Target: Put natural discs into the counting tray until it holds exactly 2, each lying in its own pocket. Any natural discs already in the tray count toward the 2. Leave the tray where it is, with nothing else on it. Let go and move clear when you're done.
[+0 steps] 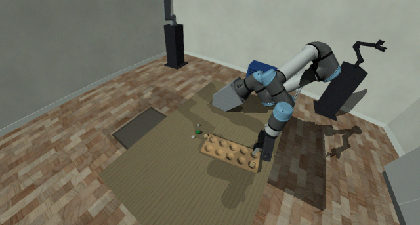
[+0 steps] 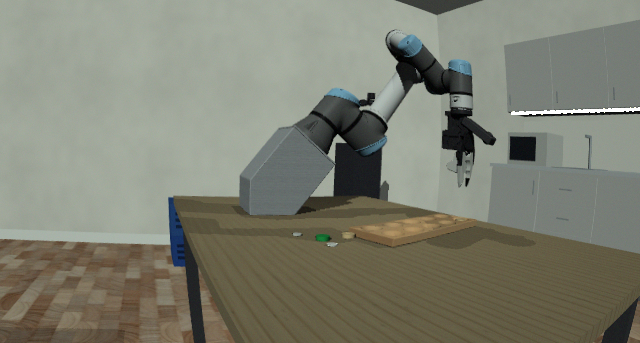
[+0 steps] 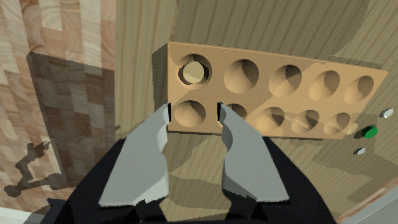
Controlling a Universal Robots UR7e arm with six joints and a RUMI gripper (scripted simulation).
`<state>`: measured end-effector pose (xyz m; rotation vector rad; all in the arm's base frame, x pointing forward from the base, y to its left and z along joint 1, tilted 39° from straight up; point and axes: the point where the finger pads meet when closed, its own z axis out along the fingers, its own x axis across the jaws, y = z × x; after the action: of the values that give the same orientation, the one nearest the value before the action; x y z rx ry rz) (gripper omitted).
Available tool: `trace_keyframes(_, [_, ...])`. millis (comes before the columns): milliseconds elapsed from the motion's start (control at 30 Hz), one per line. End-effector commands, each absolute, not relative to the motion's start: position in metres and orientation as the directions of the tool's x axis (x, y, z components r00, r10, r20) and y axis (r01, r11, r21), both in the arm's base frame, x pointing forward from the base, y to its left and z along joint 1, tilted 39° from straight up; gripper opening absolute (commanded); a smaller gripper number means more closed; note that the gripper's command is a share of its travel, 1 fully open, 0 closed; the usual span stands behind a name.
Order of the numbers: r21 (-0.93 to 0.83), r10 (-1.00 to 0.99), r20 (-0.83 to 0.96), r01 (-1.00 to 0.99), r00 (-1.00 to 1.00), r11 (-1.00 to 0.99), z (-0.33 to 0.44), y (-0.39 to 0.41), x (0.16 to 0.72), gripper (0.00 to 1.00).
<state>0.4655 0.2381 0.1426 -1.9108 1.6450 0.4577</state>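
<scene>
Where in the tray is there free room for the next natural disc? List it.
Counting tray: only the corner pocket holds a natural disc; the other nine show bare. Crowded spot: off the tray's far end, where the green disc, two white ones and a loose natural disc cluster.

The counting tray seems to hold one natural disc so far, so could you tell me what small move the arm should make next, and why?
Probably swing the end effector toward the natural disc on the table beside the tray's far end. The counting tray holds one disc in its corner pocket, the other pockets look bare, and the end effector hangs above the tray with nothing between its fingers.
</scene>
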Motion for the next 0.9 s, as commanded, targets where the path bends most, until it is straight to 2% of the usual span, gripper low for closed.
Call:
trace_keyframes(0, [-0.198,-0.782,-0.596,-0.977,0.185,-0.080,0.1429,0.2379,0.4658,0.28])
trace_keyframes(867, [-0.191,-0.797,-0.578,-0.978,0.178,-0.080,0.1414,0.2302,0.4664,0.28])
